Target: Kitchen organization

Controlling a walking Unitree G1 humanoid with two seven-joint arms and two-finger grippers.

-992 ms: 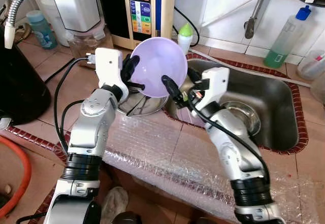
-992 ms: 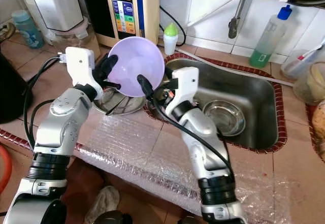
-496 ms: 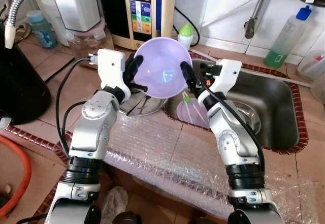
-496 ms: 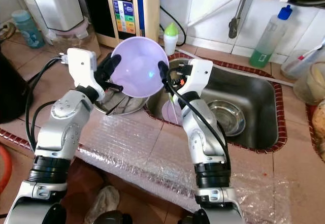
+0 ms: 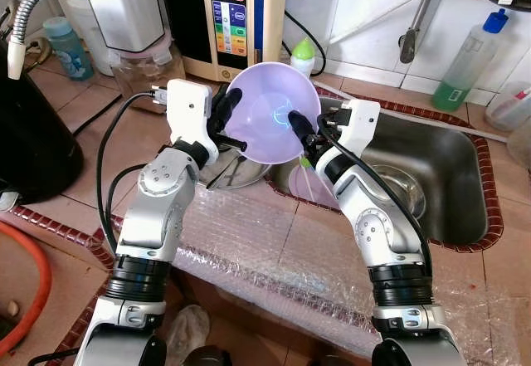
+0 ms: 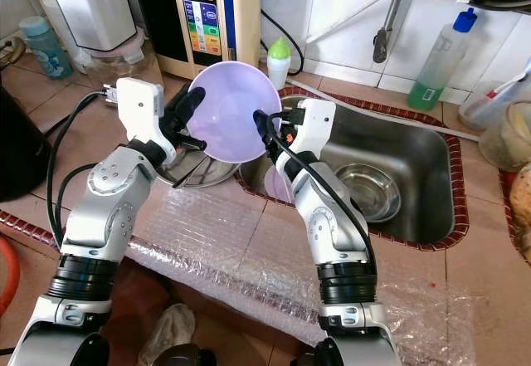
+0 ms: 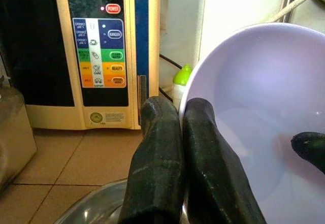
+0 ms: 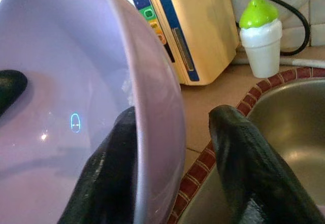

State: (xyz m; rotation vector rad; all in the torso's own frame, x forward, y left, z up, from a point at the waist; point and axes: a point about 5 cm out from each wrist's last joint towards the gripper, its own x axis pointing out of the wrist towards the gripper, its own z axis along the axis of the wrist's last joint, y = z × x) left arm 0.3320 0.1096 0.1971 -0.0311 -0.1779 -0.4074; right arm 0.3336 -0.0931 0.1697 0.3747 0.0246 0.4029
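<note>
Lavender plastic bowl point(image 5: 272, 113) sits at upper centre of the left eye frame, held in the air and tipped so its hollow faces the camera, above the left edge of the steel sink point(image 5: 452, 167). Left gripper point(image 5: 226, 119) grips the bowl's left rim: in the left wrist view both black fingers point(image 7: 155, 168) are pressed together on the rim, one inside and one outside. Right gripper point(image 5: 304, 129) meets the bowl at its right rim; the right wrist view shows one finger point(image 8: 109, 178) inside the bowl against the wall and the other finger standing clear of the outside, so the jaws are parted around the rim, not clamped.

Below the bowl, centre of frame: a steel lid or pan point(image 5: 236, 169) on the tiled counter and a second lavender dish point(image 5: 309, 185) at the sink's near-left corner. A round steel bowl point(image 5: 398, 192) lies in the basin. Bubble wrap point(image 5: 274, 254) covers the counter edge in the lower half of frame. A beige water appliance point(image 5: 236, 17) and a small green-capped bottle point(image 5: 304, 57) stand at the upper centre.
</note>
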